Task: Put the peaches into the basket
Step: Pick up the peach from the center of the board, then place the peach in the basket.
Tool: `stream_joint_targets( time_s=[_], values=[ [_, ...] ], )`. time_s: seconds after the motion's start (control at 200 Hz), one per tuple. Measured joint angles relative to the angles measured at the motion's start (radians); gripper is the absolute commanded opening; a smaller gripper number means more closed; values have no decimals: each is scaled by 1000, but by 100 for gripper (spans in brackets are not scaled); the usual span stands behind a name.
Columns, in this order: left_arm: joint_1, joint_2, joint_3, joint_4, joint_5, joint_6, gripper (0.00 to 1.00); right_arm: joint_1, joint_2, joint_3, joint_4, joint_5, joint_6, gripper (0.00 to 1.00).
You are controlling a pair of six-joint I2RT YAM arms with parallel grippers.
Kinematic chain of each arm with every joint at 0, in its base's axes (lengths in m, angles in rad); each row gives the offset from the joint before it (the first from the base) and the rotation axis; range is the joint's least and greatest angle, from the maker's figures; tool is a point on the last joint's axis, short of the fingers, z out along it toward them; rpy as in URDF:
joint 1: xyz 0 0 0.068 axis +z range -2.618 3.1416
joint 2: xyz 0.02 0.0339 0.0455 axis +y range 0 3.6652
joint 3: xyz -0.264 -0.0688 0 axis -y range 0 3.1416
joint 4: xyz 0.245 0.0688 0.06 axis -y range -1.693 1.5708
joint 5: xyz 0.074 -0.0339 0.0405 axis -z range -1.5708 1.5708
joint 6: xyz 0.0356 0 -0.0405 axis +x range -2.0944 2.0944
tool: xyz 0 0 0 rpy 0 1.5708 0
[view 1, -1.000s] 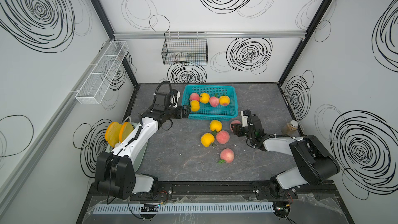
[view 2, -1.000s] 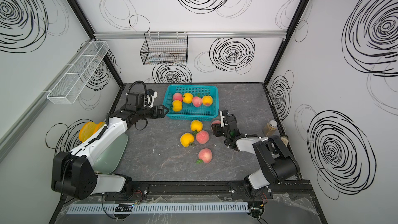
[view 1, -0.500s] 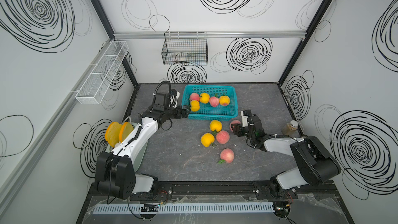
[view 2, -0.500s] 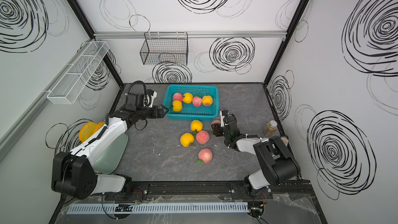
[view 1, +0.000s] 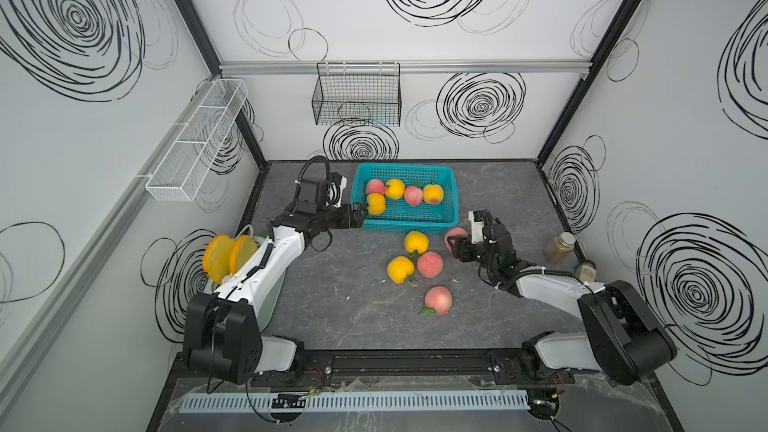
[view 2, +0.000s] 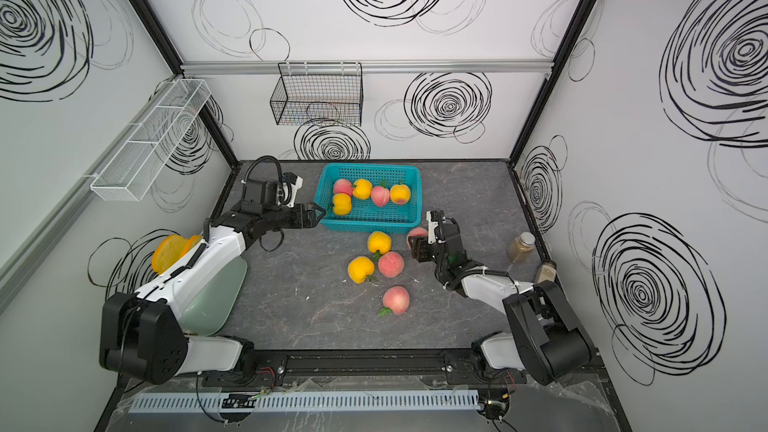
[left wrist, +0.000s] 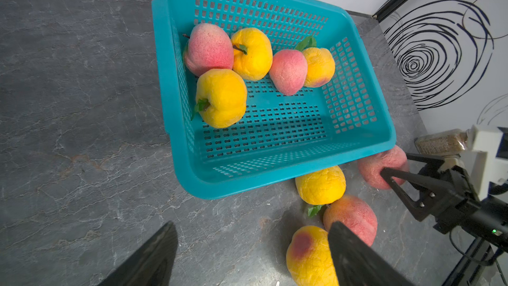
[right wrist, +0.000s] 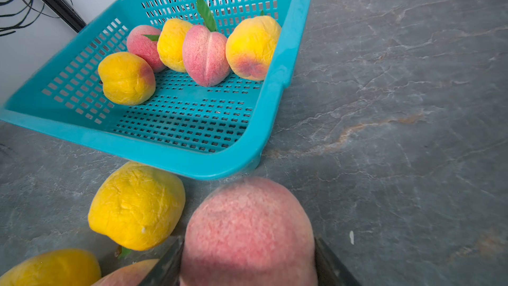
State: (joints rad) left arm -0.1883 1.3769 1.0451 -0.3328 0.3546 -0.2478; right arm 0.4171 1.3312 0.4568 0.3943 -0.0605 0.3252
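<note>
Five peaches sit in our basket, upper centre; four loose peaches lie below it. Our right gripper clamps another pink peach beside it; our left gripper gapes empty

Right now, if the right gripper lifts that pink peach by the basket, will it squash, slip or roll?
Likely squashy: the pink peach looks crinkled, foam-like. Its matte fuzz should hold in the right gripper. Round, so it probably rolls if released.

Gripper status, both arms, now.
Left gripper: open, empty.
Right gripper: closed on a pink peach.
</note>
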Motion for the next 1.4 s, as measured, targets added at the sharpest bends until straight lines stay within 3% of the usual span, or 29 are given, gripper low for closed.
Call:
stream_joint_targets(
  time_s=[0.845, 1.401],
  values=[
    [2, 11, -7, 22, 43, -18, 90, 0, -417, -26, -262, 91, 23, 0],
    [2, 18, -9, 32, 61, -29, 90, 0, -406, 174, -308, 67, 9, 0]
  ],
)
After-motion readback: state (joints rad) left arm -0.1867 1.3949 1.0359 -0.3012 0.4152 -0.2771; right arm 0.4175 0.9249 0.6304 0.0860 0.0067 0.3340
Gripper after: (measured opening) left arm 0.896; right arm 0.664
